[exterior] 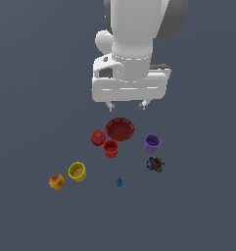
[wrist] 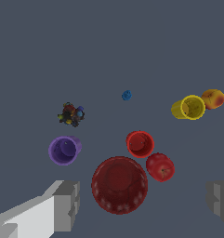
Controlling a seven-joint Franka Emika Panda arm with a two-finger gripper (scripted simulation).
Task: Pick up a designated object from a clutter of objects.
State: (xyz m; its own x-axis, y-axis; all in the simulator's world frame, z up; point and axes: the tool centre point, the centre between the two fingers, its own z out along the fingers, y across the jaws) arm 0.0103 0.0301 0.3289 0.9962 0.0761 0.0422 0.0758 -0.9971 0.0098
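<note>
The dark speckled lump (exterior: 155,164) lies on the grey floor at the exterior view's right, just in front of the purple cup (exterior: 152,142). It also shows in the wrist view (wrist: 70,114), beyond the purple cup (wrist: 64,150). My gripper (exterior: 126,105) hangs high above the wide red bowl (exterior: 120,129), open and empty, well apart from the lump. In the wrist view its two fingers (wrist: 64,204) stand wide apart either side of the red bowl (wrist: 119,184).
A red cup and a red apple sit beside the bowl. A yellow cup (exterior: 77,171) and a red-yellow ball (exterior: 57,182) lie at the exterior view's left. A tiny blue piece (exterior: 119,182) lies in front.
</note>
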